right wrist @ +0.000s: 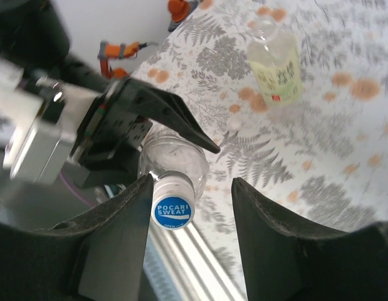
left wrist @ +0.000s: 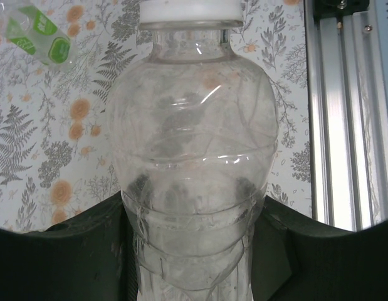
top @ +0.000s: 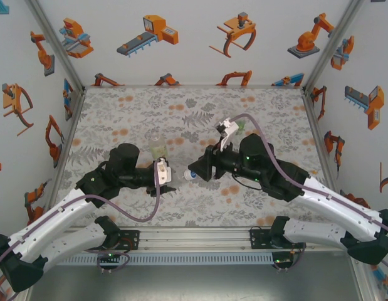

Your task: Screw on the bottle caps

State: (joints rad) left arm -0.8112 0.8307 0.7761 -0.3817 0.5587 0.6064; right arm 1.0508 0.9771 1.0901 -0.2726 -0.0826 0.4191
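My left gripper (top: 170, 181) is shut on the colourless bottle (left wrist: 190, 144), holding it by its lower body, tipped toward the right arm. A whitish cap (left wrist: 190, 11) with a blue printed top (right wrist: 173, 207) sits on the bottle's neck. My right gripper (right wrist: 192, 188) is open around that cap; its left finger (right wrist: 128, 232) is near the cap and its right finger stands well apart. The yellowish bottle (right wrist: 276, 70) stands on the mat (top: 200, 106) behind the left gripper (right wrist: 157, 116). The green-tinted bottle (left wrist: 38, 30) (top: 242, 127) lies farther off, beside the right wrist.
The aluminium rail (left wrist: 347, 113) runs along the near table edge, well in front of the held bottle. White walls with orange robot prints close in the floral mat on three sides. A small pale round spot (right wrist: 234, 124) lies on the mat near the yellowish bottle.
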